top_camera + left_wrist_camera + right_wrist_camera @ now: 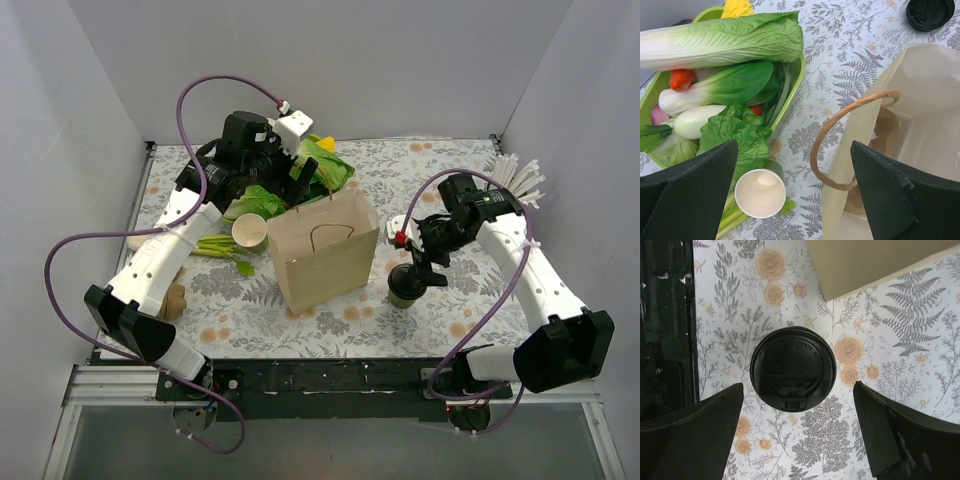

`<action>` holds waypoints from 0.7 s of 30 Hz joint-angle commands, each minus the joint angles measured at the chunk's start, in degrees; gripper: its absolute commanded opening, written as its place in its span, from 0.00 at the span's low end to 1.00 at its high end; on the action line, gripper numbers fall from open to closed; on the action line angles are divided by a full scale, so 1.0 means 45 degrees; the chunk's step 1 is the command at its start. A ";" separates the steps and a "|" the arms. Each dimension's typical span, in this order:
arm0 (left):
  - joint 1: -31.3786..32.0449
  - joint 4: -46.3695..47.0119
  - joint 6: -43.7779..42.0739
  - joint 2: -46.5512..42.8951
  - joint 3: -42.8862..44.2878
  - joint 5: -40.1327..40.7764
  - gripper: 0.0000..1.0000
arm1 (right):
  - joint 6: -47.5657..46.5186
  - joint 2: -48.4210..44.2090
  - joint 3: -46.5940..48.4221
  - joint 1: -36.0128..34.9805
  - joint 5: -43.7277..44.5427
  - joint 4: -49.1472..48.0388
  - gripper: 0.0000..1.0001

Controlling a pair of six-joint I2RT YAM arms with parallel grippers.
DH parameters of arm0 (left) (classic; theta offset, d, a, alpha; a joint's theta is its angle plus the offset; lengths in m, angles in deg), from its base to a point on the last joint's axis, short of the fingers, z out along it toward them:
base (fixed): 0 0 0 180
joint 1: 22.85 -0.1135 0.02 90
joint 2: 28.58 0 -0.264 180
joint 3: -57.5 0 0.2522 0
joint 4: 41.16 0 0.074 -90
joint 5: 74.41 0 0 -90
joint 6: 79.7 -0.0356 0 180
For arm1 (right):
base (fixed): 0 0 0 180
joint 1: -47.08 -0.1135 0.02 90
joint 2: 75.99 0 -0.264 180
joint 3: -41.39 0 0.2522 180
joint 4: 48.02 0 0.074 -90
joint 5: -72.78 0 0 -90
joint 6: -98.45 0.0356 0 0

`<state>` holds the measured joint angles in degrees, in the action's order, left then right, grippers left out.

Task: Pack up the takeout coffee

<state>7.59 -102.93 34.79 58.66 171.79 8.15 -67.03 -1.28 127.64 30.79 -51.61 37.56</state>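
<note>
The takeout coffee (404, 285), a green cup with a black lid (792, 368), stands on the table right of the brown paper bag (325, 250). My right gripper (424, 262) hovers just over it, open and empty. In the right wrist view (797, 435) the lid lies between the spread fingers, untouched. My left gripper (298, 183) is open and empty above the bag's back rim. In the left wrist view (795, 200) it straddles the bag's handle (840, 145). The lid also shows there at the top right (930, 12).
An open lidless green cup (249, 232) (760, 192) stands left of the bag. A green tray of vegetables (330, 165) (798, 75) sits behind it. White straws (522, 178) stand at the back right. A small brown object (175, 300) lies at the front left.
</note>
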 commanded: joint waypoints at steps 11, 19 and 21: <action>-0.0064 -0.0191 -0.0013 0.0066 0.0082 -0.0241 0.97 | -0.0882 0.0583 -0.0913 -0.1163 0.1744 -0.0880 0.98; -0.0064 -0.0210 -0.0032 0.0086 0.0023 -0.0241 0.97 | -0.1096 0.0954 -0.0816 -0.1457 0.1842 -0.0587 0.98; -0.0064 -0.0210 -0.0071 0.0124 0.0023 -0.0241 0.97 | -0.1175 0.1110 -0.0699 -0.1477 0.1822 -0.0237 0.98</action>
<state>7.59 -103.38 34.77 59.34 171.79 7.58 -71.18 2.61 123.62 24.49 -43.24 34.52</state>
